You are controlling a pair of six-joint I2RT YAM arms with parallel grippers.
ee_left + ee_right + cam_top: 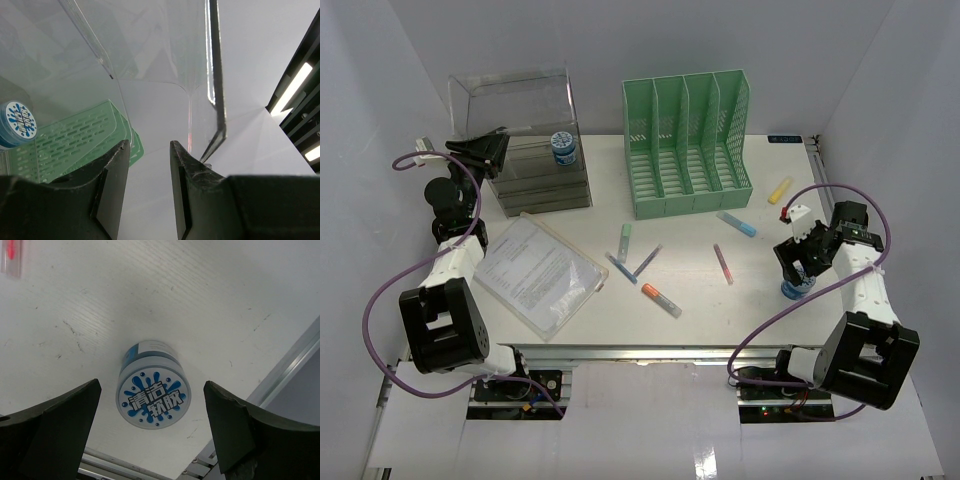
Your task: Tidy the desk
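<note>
Bright, even overhead light casts only soft shadows on the desk [760, 265].

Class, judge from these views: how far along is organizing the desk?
Done: one jar sits in the clear box. In hand: the open right hand straddles a second jar, not gripped yet. Left: loose pens and the papers lie on the desk.

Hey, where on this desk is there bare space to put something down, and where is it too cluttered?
Bare desk runs between the clear drawer box and the green file rack, and along the near edge from the document sleeve to the blue-lidded jar. The middle, in front of the rack, is crowded with scattered pens.
</note>
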